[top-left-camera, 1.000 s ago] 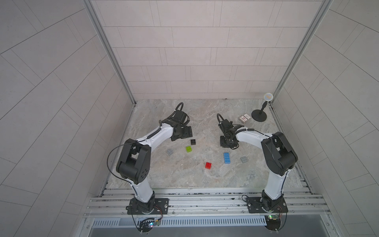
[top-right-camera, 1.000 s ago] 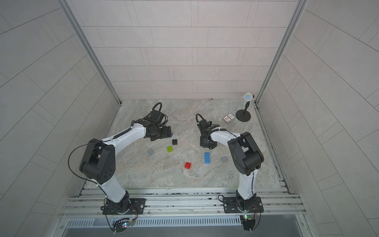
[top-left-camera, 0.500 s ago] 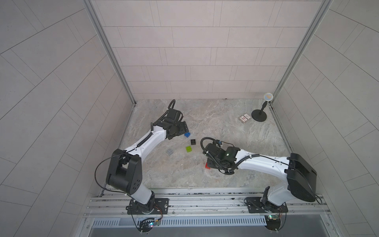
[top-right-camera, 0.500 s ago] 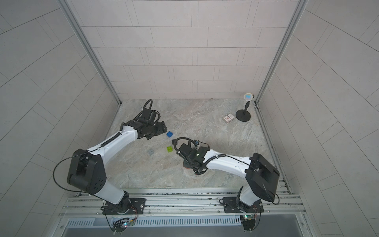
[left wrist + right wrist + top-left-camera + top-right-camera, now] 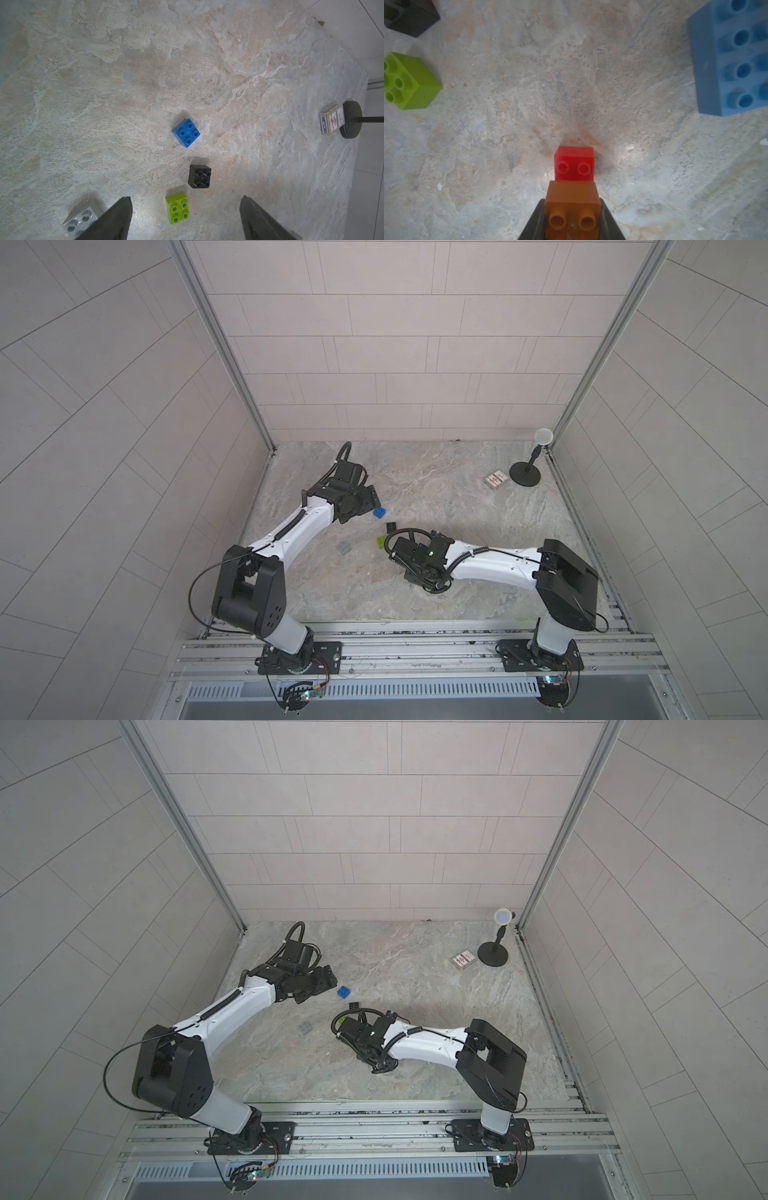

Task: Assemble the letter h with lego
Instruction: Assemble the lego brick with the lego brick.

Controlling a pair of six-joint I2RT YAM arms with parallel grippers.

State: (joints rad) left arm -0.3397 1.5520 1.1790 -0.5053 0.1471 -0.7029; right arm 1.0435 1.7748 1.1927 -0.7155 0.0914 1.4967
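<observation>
My right gripper (image 5: 572, 216) is shut on an orange lego brick (image 5: 572, 199), held low against a red brick (image 5: 574, 164) on the stone floor; whether the two are joined I cannot tell. A long light blue brick (image 5: 733, 58) lies beside them. My left gripper (image 5: 185, 203) hangs open above a lime brick (image 5: 177, 207), with a black brick (image 5: 200, 176), a blue brick (image 5: 186, 133) and a grey brick (image 5: 82, 218) lying apart around it. In a top view the blue brick (image 5: 379, 512) sits just off the left gripper (image 5: 370, 504). The letter h is out of view.
A red-and-white patterned box (image 5: 496, 480) and a black round-based stand (image 5: 525, 475) sit at the back right corner. Tiled walls close in three sides. The right arm (image 5: 490, 562) stretches low across the front middle of the floor.
The right arm has swung from the back middle to the front, down over the red brick. The left arm has drawn back to the left, uncovering the blue brick.
</observation>
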